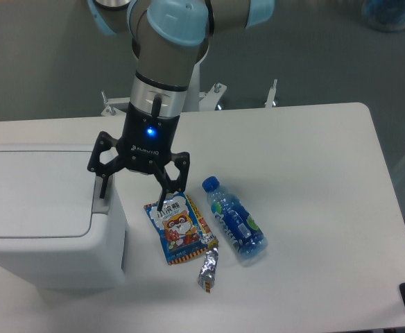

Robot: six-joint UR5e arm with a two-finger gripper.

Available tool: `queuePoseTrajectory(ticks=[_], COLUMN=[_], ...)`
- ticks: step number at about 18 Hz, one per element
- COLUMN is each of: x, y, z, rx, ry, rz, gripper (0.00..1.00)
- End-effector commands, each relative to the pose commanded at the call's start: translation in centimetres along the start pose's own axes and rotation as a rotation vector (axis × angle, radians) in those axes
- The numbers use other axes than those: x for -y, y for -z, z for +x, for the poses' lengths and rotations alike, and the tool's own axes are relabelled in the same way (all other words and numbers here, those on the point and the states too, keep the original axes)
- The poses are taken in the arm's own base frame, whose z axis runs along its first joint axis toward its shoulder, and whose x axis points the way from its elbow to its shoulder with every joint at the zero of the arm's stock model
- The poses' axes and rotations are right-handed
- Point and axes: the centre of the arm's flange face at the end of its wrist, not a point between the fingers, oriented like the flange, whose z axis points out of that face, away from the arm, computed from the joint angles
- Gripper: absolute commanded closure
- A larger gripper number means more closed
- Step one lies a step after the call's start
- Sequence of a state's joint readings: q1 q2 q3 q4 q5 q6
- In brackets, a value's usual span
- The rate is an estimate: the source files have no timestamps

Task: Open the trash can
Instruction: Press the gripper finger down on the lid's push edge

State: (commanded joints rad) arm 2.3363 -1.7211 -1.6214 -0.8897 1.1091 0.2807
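The trash can is a large white boxy bin at the left of the table, its flat lid down. A grey push tab sits on its right edge. My gripper hangs open just right of the bin, pointing down. Its left fingertip is right over the grey tab, touching or nearly touching it. The right fingertip hovers over the top edge of a snack packet.
A blue snack packet lies beside the bin. A crumpled foil wrapper lies below it. A blue water bottle lies on its side further right. The table's right edge is far off.
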Motion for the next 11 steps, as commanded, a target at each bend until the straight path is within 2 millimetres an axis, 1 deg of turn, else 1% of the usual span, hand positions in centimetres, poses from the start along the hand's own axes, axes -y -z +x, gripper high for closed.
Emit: queuePoseTrajectory(ticks=[6,11], x=[-0.5,-0.72], y=[-0.74,-0.87], z=[-0.15,-0.15], rx=[-0.004,-0.005], ry=[-0.006,-0.01], rz=[-0.015,-0.019], gripper=[0.0,0.0])
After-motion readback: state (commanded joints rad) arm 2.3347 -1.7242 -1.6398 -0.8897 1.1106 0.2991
